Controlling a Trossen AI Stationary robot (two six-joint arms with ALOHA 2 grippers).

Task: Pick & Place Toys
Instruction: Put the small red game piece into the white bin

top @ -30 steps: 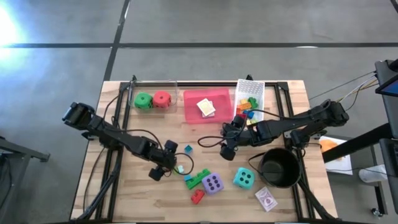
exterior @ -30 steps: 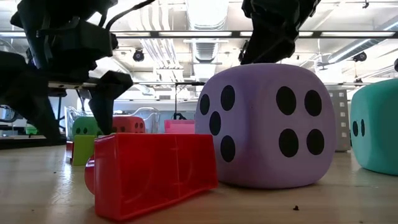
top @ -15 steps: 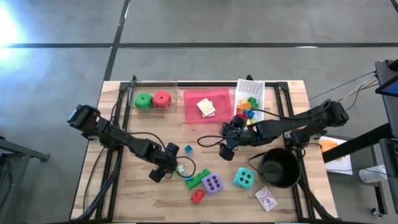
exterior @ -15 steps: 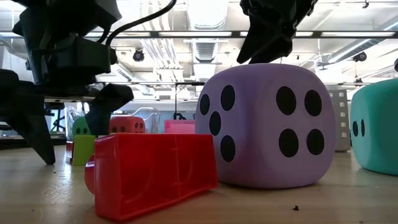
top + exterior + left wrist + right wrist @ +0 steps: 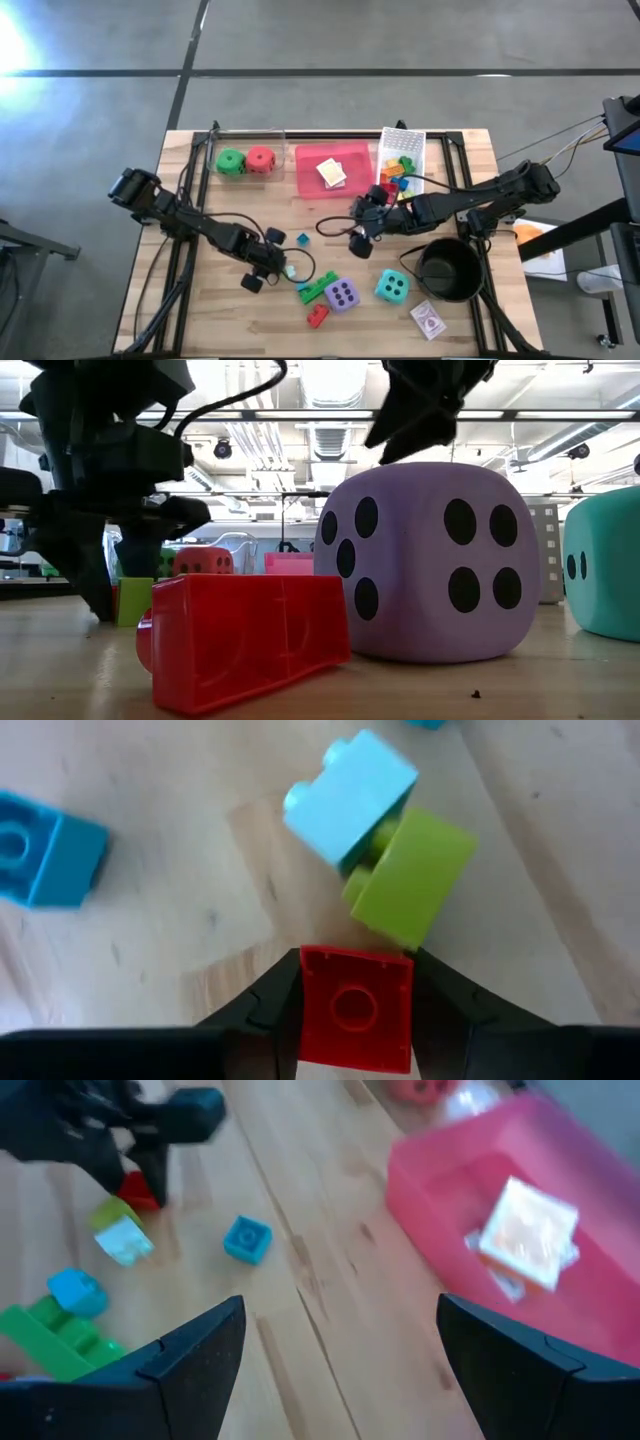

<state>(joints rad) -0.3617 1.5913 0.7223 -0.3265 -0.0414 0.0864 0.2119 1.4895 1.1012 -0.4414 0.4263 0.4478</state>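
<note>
Red brick (image 5: 355,1008) sits between the closing left hand (image 5: 355,1020) fingers; grip squarely before lifting. Right hand (image 5: 340,1370) hovers open.

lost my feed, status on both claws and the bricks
Left claw shut on red brick. Right claw open, empty, hovering mid-table. Light-blue brick and lime brick just ahead.

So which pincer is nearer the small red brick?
Left. The left pincer has its fingers on both sides of the red brick. The right pincer hangs open further along the table, near the pink tray.
</note>
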